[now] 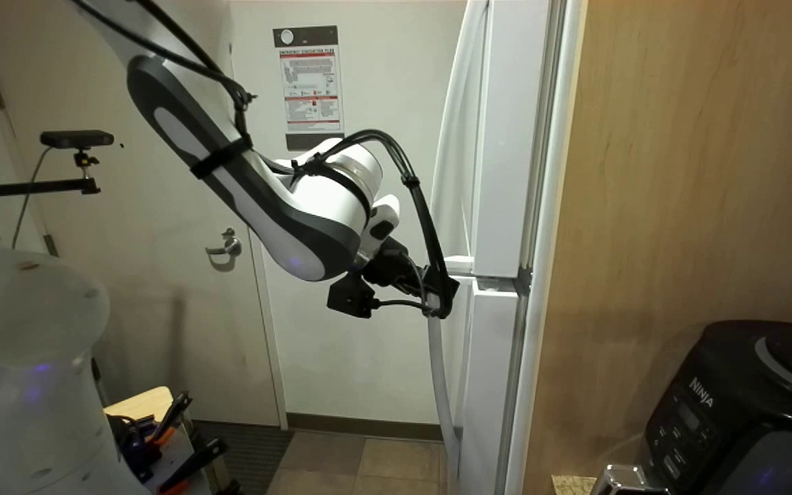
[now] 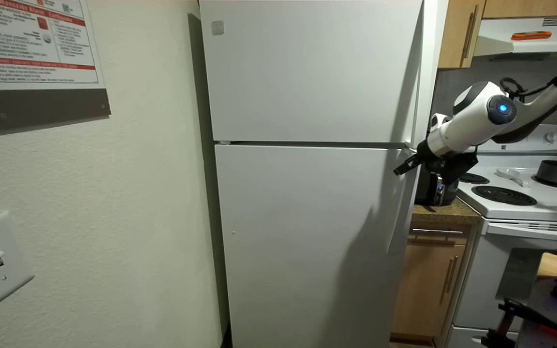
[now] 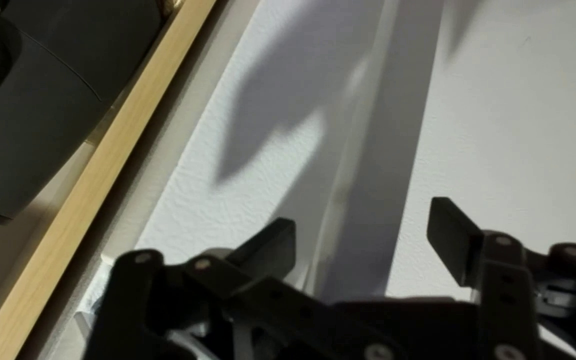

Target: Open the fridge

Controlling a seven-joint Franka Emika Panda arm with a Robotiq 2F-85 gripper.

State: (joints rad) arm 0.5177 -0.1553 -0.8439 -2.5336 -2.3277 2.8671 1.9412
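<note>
The fridge [image 2: 302,208] is glossy white, with a short upper door [image 2: 307,72] and a longer lower door [image 2: 288,251]; both look closed. A long white handle [image 1: 439,371] bows out from the lower door's edge. At the top of that handle is my gripper [image 1: 441,295], seen also beside the door edge in an exterior view as the black gripper [image 2: 404,166]. In the wrist view the gripper [image 3: 363,220] stands open, with the handle [image 3: 338,200] running between its pads [image 3: 274,245]. Gaps appear on both sides of the handle. The fridge's inside is hidden.
A wooden panel [image 1: 678,172] stands right beside the fridge, with a black Ninja appliance [image 1: 746,412] past it. The stove [image 2: 525,193] is farther along. A wall [image 2: 128,193] borders the fridge's opposite side. A cart [image 1: 162,440] with tools stands near the robot base.
</note>
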